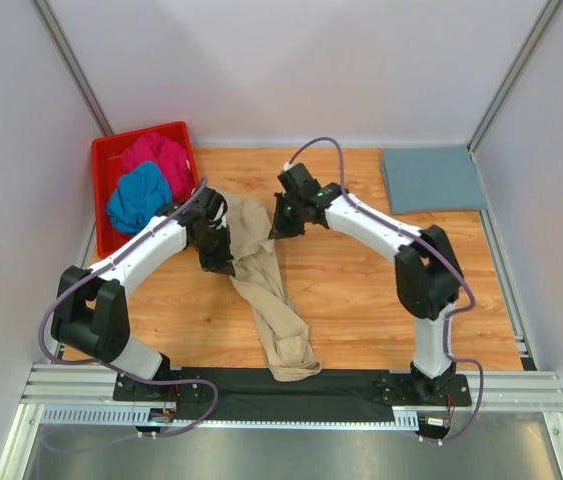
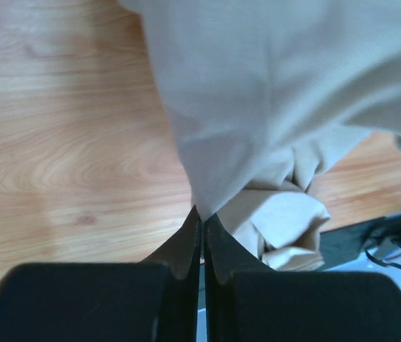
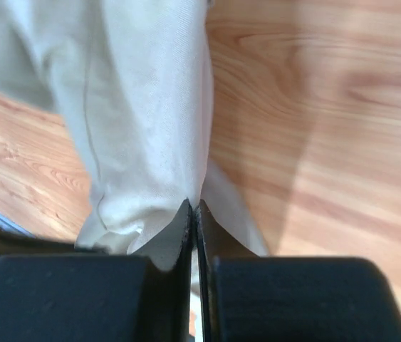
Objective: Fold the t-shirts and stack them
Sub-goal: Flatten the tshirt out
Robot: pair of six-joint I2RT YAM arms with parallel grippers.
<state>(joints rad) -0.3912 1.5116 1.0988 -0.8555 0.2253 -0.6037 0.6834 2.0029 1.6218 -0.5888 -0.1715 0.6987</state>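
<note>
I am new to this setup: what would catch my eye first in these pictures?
A beige t-shirt hangs mid-table, pinched by the left fingers and the right fingers, its tail trailing toward the near edge. A red bin at the far left holds a magenta shirt and a blue shirt; a grey-blue shirt lies folded at the far right.
</note>
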